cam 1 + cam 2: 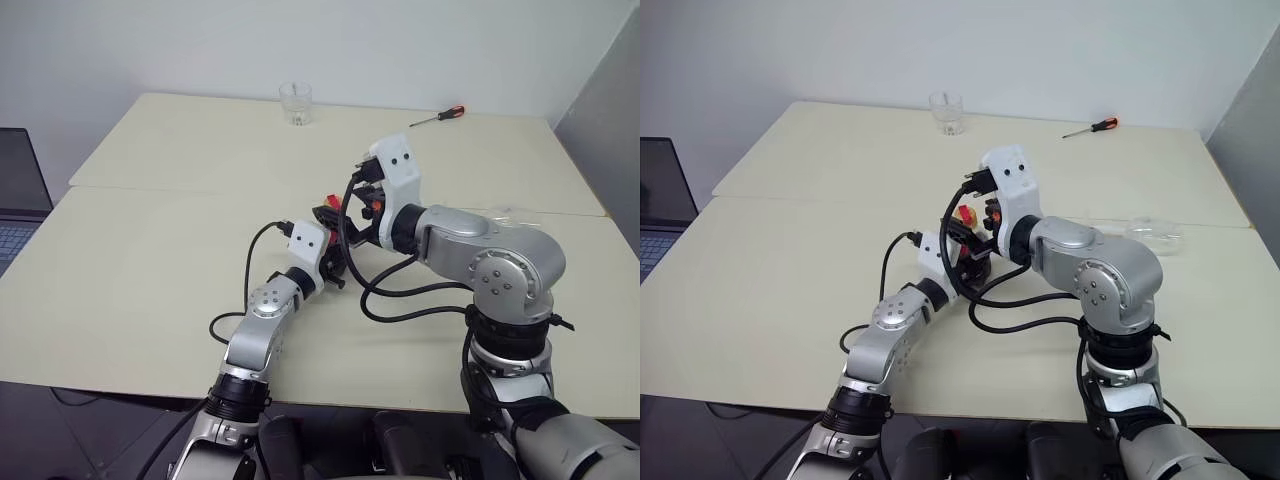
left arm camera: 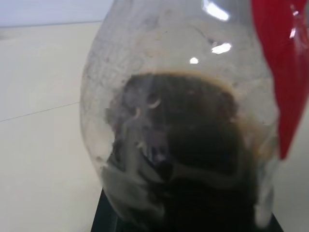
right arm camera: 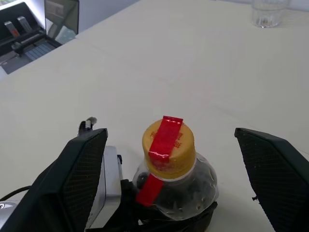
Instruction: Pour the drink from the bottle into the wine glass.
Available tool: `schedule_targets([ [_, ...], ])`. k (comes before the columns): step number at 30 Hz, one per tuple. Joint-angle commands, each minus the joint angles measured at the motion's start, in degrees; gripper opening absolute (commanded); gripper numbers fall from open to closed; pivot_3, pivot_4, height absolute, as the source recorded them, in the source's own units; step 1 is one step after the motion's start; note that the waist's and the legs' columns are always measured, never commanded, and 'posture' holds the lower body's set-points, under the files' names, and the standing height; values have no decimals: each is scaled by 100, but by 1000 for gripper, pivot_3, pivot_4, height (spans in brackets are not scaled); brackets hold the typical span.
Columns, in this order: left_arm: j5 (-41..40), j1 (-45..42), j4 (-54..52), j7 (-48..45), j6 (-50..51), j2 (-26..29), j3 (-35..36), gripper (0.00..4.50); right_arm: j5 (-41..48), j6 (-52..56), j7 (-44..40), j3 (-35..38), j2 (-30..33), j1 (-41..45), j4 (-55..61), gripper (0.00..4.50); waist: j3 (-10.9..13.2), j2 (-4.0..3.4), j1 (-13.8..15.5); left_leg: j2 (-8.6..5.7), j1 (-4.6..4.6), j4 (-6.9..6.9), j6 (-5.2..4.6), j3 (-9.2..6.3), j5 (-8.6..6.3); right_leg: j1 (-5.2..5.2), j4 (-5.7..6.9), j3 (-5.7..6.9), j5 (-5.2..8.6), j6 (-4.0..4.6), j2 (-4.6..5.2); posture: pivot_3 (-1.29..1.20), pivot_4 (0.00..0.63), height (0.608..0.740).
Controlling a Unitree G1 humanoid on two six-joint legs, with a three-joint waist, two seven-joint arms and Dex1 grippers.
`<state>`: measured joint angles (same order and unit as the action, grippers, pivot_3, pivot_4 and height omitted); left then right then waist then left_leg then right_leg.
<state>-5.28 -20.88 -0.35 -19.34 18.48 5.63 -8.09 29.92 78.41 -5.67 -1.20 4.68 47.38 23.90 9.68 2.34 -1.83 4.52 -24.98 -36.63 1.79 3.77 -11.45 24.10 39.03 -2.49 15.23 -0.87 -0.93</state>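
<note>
Even, bright diffuse light, soft shadows on the table (image 1: pixel 150 270); bottle (image 2: pixel 183 135) blurred in left wrist view, white glare spots on its plastic; head views sharp

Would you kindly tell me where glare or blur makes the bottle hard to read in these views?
Left wrist view: the bottle sits so close that its wall and the dark drink look soft, with bright glints near its top. Right wrist view: the yellow cap and red strip are crisp, between the open right gripper fingers.
</note>
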Motion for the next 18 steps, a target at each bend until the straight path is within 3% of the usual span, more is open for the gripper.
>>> schedule_targets([
  [1, -21, -66, -237, 26, -101, -34, 23, 900, -59, -100, 6, 52, -32, 165, 88, 4500, 0, 0, 0, 0, 0, 0, 0, 0, 0, 0, 0, 0, 0, 0, 0, 0, 150, 740],
  [6, -18, -62, -239, 40, -106, -38, 25, 900, -109, -104, -28, 50, -50, 175, 62, 4500, 0, 0, 0, 1, 0, 1, 0, -1, 0, 1, 0, 1, 1, -1, 0, 0, 150, 740],
  [16, -17, -79, -218, 52, -125, -57, 25, 900, -211, -115, -92, -26, -49, 184, -9, 1211, 0, 0, -1, 1, 0, 2, 0, -1, 0, 1, -1, 1, 1, -1, 0, 0, 150, 740],
  [18, -17, -72, -228, 50, -125, -53, 30, 900, -220, -124, -101, -50, -45, 180, -28, 1160, 0, 0, -1, 1, 0, 2, 0, 0, 0, 1, -1, 1, 1, -1, 0, 0, 150, 740],
])
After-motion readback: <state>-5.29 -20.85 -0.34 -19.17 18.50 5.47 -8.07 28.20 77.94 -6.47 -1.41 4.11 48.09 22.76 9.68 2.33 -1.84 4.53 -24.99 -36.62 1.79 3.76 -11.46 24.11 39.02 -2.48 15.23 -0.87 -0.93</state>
